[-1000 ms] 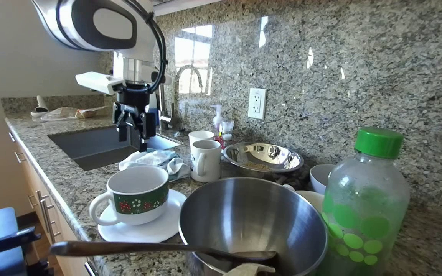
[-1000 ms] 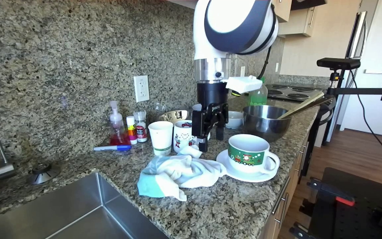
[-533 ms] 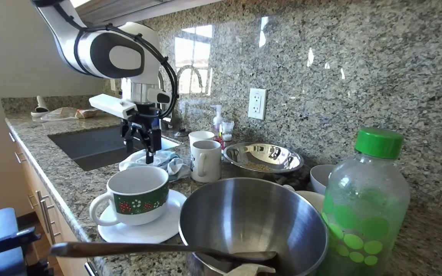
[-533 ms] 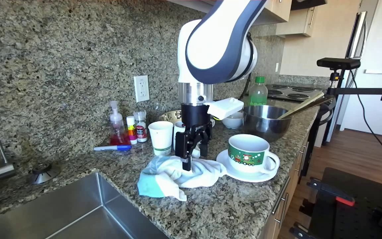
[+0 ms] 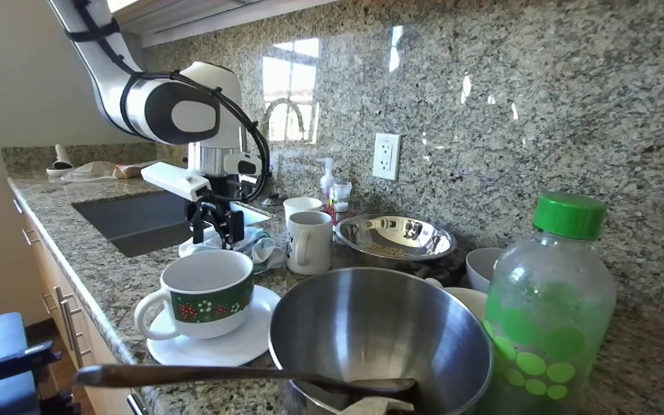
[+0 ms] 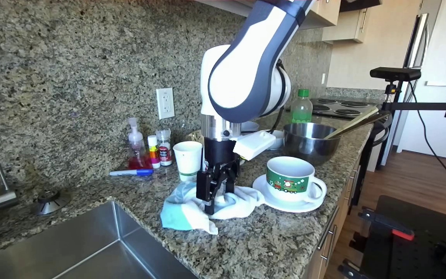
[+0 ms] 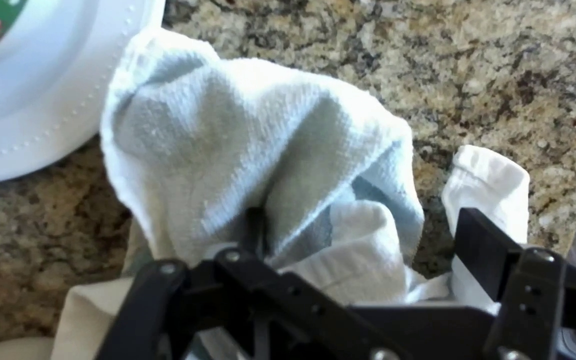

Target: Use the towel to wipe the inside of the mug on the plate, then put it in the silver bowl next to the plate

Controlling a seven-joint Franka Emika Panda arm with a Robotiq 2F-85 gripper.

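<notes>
Towel [image 6: 223, 212] is seen crumpled on the bench [image 6: 269, 240], btwn. sink [image 6: 72, 240] & plate [image 6: 262, 195]; mug [image 6: 287, 182] is stood upright on the plate. Gripper [image 6: 219, 199] is held low over the towel, jaws spread apart w/ towel folds seen btwn. them; whether these are touched can't be told.

Silver bowl [image 5: 378, 323] is placed next to the plate, its mouth partly blocked by a dark utensil [image 5: 211, 373] & a pale utensil [image 6: 356, 120], both laid in it w/ handles over the rim. A handled cup [image 5: 312, 245] & a tapered cup [image 6: 188, 161] are set near the towel, toward the granite wall [image 6: 72, 77]; a green-capped bottle [image 5: 545, 323] is set just beside the bowl.

In an exterior view, part of the towel is hidden by mug & gripper; in the wrist view, mug & plate are cut off top-left & one side of the gripper is blurred in a dark fold.
</notes>
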